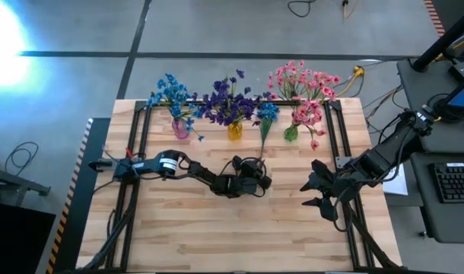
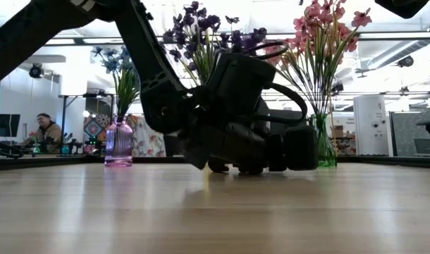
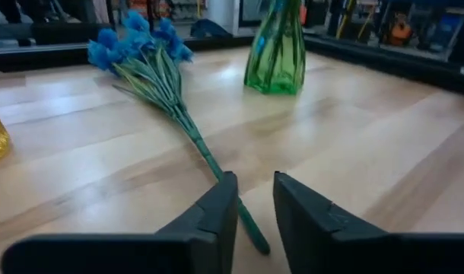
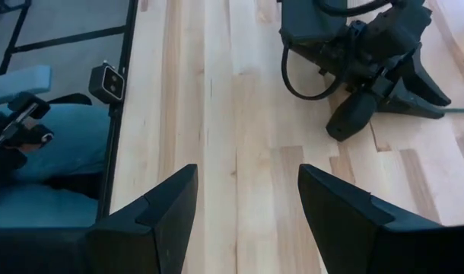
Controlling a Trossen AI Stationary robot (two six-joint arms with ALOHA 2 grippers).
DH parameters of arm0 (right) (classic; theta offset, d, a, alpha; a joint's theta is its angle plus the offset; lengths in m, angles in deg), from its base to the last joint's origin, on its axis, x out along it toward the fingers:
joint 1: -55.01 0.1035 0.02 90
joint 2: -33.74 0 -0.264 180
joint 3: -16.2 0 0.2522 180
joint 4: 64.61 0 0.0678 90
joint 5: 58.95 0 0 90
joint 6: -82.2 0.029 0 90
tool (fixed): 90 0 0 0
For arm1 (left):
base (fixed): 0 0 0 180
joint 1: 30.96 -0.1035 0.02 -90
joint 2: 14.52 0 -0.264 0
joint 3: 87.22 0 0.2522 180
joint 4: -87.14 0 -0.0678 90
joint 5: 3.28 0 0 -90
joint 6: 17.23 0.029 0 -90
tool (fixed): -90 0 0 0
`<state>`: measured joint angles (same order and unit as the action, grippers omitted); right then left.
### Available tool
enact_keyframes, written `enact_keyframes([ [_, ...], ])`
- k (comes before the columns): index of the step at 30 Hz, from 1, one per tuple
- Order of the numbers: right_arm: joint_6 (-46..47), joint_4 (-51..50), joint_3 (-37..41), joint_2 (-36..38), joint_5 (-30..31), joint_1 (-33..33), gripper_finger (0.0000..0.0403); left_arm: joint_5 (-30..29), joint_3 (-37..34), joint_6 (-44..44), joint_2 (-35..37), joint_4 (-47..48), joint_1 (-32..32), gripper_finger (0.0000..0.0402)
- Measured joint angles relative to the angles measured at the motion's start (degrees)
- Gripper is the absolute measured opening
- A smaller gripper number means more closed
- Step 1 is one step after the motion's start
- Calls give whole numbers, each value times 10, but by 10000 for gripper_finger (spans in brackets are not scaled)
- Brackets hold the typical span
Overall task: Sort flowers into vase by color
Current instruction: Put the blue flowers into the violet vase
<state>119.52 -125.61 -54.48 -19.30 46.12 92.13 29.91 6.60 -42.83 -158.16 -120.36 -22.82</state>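
Straddling the near stem end of the blue sprig [image 3: 152, 72], narrowed left gripper [image 3: 252, 199] fingers seemingly not yet clamped; blossoms far.

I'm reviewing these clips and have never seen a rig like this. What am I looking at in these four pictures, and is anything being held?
Two dark robot arms work at a wooden table. One picture looks straight down, one looks level across the tabletop, and one comes from each arm's wrist. At the back stand a pink vase with blue flowers, a yellow vase with purple ones and a green vase with pink ones. A blue sprig lies flat on the table. The left hand sits low with its fingers either side of the stem, not clearly gripping. The right hand waits open, empty.
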Motion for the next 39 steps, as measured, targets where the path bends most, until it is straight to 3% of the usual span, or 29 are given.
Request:
enact_keyframes([
  [4,21,-2,0,0,-4,0,219,22,-2,-31,28,75,4,38],
  [9,21,-5,0,1,-5,0,219,113,-12,-118,69,173,-6,6],
  [11,18,-5,0,1,-4,0,219,153,-12,-145,82,200,-13,2],
  [14,16,-5,0,1,-4,0,219,168,-13,-160,92,217,-15,9],
  [20,19,-5,0,1,-4,0,219,191,-14,-177,102,217,-18,60],
  [31,21,-5,0,1,-4,0,219,218,35,-192,104,288,-27,205],
  [35,21,-5,0,1,-2,0,219,204,64,-184,103,346,-37,232],
  [39,21,-5,0,1,0,0,219,209,73,-183,94,353,-50,233],
])
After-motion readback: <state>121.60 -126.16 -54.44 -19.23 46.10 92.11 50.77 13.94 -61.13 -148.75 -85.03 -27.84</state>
